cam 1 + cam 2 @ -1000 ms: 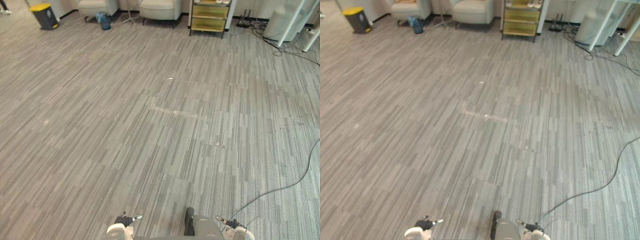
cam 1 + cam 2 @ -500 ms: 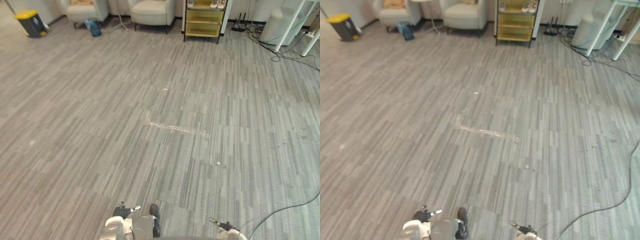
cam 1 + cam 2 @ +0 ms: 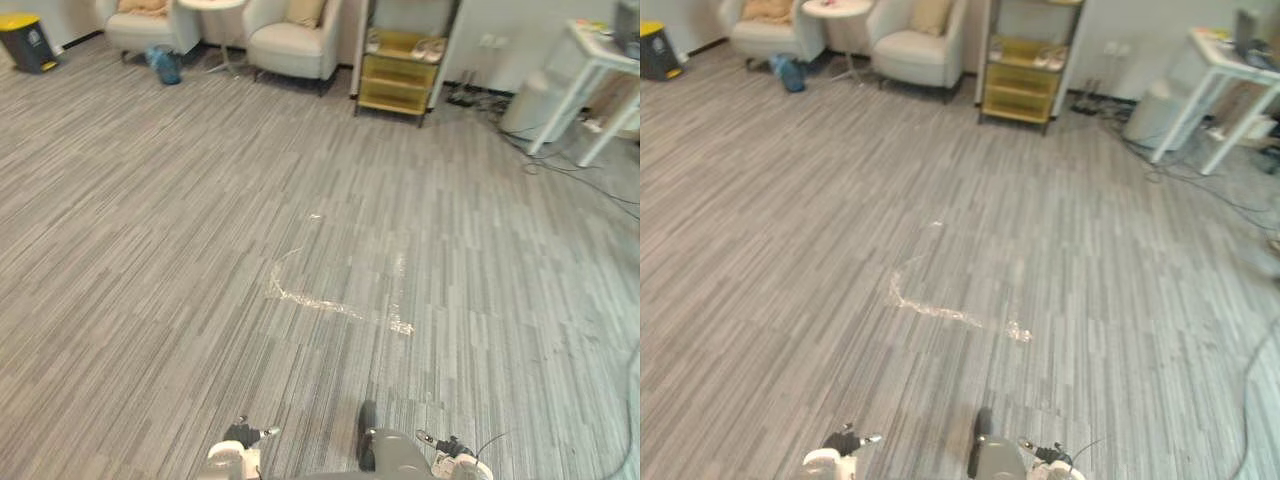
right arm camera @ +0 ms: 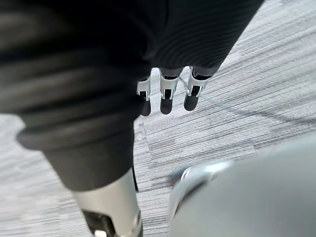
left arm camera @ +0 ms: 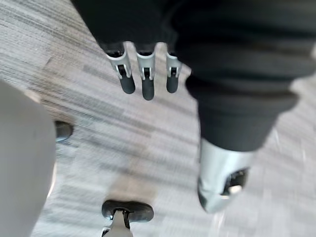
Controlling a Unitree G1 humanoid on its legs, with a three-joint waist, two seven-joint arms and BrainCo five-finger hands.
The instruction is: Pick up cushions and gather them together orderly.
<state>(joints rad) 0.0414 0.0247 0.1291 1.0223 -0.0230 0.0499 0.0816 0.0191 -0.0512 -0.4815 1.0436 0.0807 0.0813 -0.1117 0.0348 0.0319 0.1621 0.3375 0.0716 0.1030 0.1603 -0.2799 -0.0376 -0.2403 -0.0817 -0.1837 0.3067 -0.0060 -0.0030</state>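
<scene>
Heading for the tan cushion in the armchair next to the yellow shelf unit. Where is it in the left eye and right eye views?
Left eye view: the tan cushion is at the top edge, left of centre, in the cream armchair.
Right eye view: the tan cushion is at the top edge, slightly further left, in the same armchair.
Shared landmark: the yellow shelf unit, just right of that armchair in both views.

The grey striped carpet floor (image 3: 150, 250) carries cream armchairs (image 3: 290, 45), a yellow shelf unit (image 3: 400, 88) and a yellow-lidded bin (image 3: 25, 40) along its far edge.
</scene>
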